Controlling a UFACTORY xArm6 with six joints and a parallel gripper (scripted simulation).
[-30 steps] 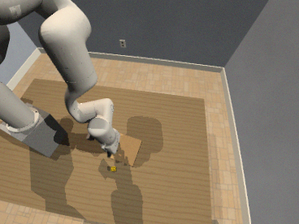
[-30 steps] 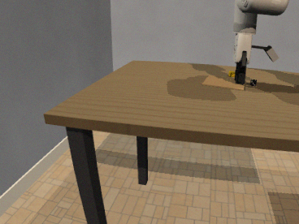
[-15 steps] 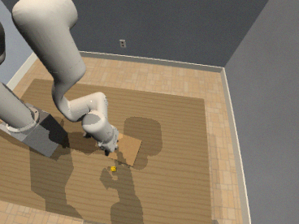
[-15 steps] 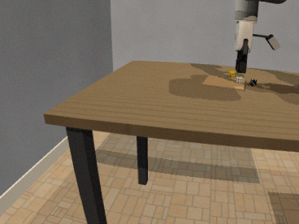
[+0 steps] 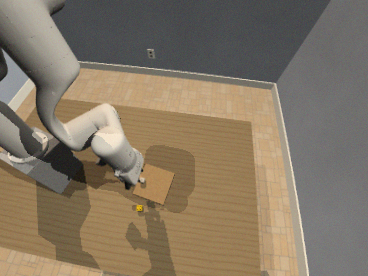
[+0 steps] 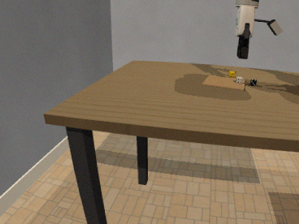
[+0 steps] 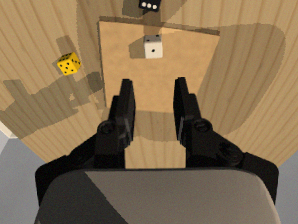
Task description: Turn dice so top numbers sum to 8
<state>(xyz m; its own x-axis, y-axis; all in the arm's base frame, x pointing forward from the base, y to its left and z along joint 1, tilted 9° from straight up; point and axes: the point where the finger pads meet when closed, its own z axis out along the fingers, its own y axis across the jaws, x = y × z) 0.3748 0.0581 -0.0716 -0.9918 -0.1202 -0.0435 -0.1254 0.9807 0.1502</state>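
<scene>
Overhead, the black, angular tool [image 5: 131, 184] [image 6: 243, 53] [image 7: 154, 91] gapes empty above the smooth, tan mat [image 5: 156, 186] [image 6: 221, 83] [image 7: 150, 75].

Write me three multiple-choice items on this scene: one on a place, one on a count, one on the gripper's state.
1. Where is the white die?
A) on the mat
B) on the floor
C) between the fingers

2. How many dice are off the mat?
A) none
B) two
C) three

3. How is the gripper?
A) shut on a die
B) shut on nothing
C) open

1: A, it rests on the tan mat.
2: B, the yellow and black ones lie beyond its edges.
3: C, its fingers stand apart, nothing between.
</scene>
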